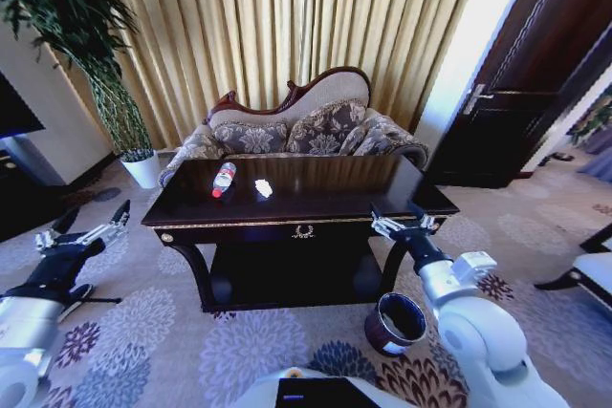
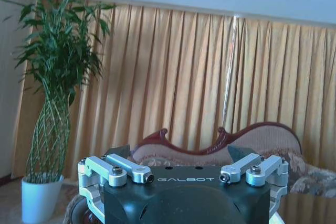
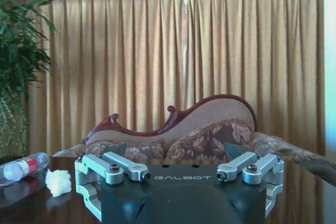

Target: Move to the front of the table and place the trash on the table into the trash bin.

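Head view: dark glossy counter with gold trim stands centre, in front of a patterned sofa and gold curtains. On the counter top, toward its left half, lies a clear plastic bottle with a red label, on its side. Just right of it, apart from it, sits a crumpled white paper piece. Rest of the top is bare and reflective.

Trash bin, round, dark brown with shiny rim, stands on the carpet at the counter's front right corner, near the right leg, just beside the right arm.

Left gripper is off to the left of the counter, over the carpet, well apart from the trash; its fingers are spread apart and hold nothing. Right gripper is at the counter's front right edge, well above the top, fingers spread, empty.

Right wrist view: right gripper faces the sofa across the counter top; bottle and white paper lie side by side, paper nearer to the gripper, neither touched. Left wrist view: left gripper wide apart, facing curtains, sofa back and a potted plant in a white pot.
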Available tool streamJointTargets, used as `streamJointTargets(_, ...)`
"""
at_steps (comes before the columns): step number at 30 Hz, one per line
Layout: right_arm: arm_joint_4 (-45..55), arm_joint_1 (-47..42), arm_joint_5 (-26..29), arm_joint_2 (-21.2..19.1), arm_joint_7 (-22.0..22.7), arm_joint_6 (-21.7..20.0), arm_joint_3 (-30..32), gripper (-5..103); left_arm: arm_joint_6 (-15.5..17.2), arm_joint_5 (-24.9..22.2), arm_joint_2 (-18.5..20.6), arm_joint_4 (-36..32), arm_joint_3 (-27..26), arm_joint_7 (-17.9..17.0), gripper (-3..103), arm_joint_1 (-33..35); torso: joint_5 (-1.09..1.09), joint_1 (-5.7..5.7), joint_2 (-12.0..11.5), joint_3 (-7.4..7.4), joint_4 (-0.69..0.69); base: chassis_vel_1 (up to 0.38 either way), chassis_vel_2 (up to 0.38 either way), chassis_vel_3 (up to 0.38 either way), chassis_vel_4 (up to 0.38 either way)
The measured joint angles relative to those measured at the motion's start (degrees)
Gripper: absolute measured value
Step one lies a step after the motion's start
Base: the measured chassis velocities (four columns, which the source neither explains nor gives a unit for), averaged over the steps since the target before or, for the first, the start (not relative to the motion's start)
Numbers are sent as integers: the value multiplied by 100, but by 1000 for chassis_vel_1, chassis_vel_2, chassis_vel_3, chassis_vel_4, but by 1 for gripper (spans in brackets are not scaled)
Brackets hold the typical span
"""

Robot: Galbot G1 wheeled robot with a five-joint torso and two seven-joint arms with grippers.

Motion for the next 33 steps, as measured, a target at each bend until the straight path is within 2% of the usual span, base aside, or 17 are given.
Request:
streamJointTargets(5, 1, -25, -28, -104, 10, -179, -24, 100, 337, 21, 17, 0, -63, -39, 100, -10, 0, 0, -1, 0, 1, 0, 0, 0, 0)
streamJointTargets(10, -29, 24, 63, -190, 17, -244, -28, 100, 523, 26, 52, 0, -121, -120, 100, -4, 0, 0, -1, 0, 1, 0, 0, 0, 0)
streamJointTargets(33, -81, 20, 137, -108, -28, -363, -70, 100, 577, 103, 59, 0, -76, -11, 100, -6, 0, 0, -1, 0, 1, 0, 0, 0, 0)
